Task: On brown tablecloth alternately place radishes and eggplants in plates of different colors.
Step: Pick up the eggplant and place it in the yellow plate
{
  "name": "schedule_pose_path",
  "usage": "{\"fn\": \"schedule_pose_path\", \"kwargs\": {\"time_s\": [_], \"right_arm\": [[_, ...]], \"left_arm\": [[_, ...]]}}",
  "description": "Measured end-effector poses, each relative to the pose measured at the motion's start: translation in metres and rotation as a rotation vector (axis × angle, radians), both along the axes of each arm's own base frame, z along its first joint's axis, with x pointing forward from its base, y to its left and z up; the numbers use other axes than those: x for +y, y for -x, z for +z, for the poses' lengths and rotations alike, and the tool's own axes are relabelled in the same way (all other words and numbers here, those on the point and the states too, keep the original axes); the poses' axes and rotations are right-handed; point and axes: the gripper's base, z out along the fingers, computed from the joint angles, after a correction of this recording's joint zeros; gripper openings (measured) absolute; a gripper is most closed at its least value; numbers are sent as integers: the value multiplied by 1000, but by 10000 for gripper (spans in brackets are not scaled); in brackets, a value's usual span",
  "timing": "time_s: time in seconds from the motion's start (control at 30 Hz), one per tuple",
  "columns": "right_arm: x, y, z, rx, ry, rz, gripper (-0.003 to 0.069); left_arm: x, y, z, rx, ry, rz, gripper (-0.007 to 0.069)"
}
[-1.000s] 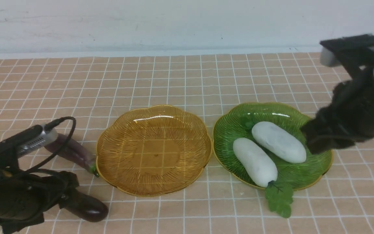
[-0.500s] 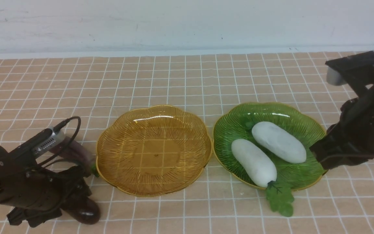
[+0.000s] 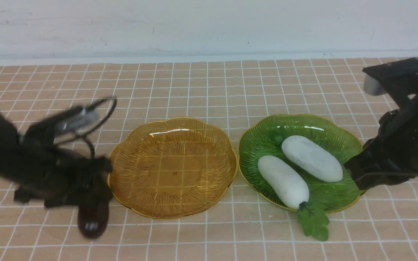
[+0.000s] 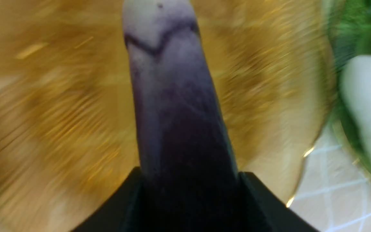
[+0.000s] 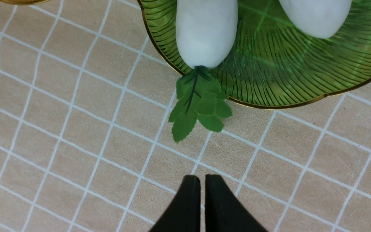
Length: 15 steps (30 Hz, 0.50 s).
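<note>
left claw (image 4: pixel 188 174) grips a dark eggplant (image 3: pixel 92 217) beside the amber plate (image 3: pixel 172 166)
the eggplant is clamped between the jaws, its round end low at about 8 o'clock of the amber plate, blurred. at that plate's 3 o'clock the green plate (image 3: pixel 339 134) holds both radishes (image 3: pixel 283 181) side by side, one's leaves (image 3: pixel 312 221) spilling over the rim at 6 o'clock onto the brown cloth (image 3: pixel 209 83). right claw (image 5: pixel 202 180) is closed, empty, at the green plate's 4 o'clock.

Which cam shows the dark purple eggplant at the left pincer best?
Left wrist view: the glossy dark purple toy eggplant fills the frame, gripped in the left pincer, though slightly blurred. Front view shows only its blurred dark end hanging below the left arm. Right wrist view doesn't show it.
</note>
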Motion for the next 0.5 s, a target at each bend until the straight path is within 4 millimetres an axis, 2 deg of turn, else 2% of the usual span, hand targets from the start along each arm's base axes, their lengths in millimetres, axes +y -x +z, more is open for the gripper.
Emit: {"fn": "schedule_pose_path", "kwargs": {"time_s": [0.1,0.17,0.23,0.33,0.4,0.47,0.5], "right_arm": [[0,0,0,2,0,0,12],[0,0,-1,2,0,0,12],[0,0,-1,3,0,0,12],[0,0,-1,3,-1,1,12],[0,0,-1,3,-1,4,12],[0,0,-1,3,-1,4,12],[0,0,-1,3,-1,4,12]], "left_arm": [[-34,-22,-7,-29,16,-55,339],[-53,-37,-16,-36,24,-81,424],[-58,-46,-21,-29,25,-91,517],[-55,-49,-18,-10,27,-98,578],[-44,-53,-11,16,32,-95,581],[-23,-59,0,44,20,-73,496],[-13,-61,1,64,6,-62,425]]}}
